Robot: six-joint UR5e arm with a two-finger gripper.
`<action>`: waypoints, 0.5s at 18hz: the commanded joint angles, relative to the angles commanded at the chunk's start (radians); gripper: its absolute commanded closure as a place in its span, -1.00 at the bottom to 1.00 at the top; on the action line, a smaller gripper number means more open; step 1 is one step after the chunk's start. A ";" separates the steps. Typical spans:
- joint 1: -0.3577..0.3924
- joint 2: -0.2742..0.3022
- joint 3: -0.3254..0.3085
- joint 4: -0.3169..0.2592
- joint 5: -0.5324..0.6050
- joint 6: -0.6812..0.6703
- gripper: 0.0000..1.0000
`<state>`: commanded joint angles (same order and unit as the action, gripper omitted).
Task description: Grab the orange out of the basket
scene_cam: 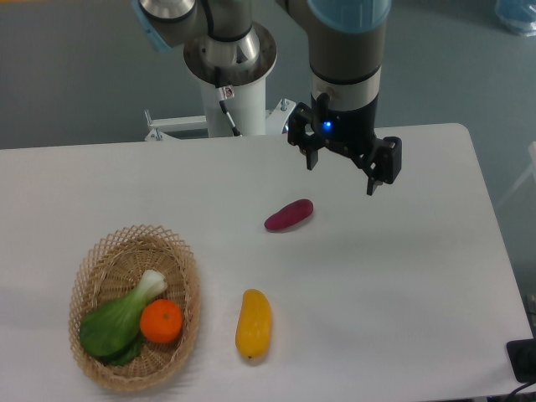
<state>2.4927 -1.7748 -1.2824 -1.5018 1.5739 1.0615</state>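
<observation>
The small round bright-orange orange sits in the oval woven wicker basket, not picked yet. The black two-finger gripper hangs far away, fingers spread, empty.

White table w/ rounded far-right corner fills most of view. Grey-green floor behind it, evenly lit, soft shadows only. White frame at table's far edge. Pale blue thing top right, cut off. Dark object at bottom-right edge, can't tell what.
</observation>
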 joint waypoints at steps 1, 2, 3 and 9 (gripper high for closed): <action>0.000 0.002 -0.005 0.000 0.000 0.000 -1.00; -0.003 0.003 -0.008 0.000 0.000 0.000 -1.00; -0.003 0.003 -0.008 -0.002 0.000 0.000 -1.00; -0.017 0.008 -0.038 0.003 -0.047 -0.173 -1.00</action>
<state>2.4758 -1.7672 -1.3207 -1.4987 1.5265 0.8885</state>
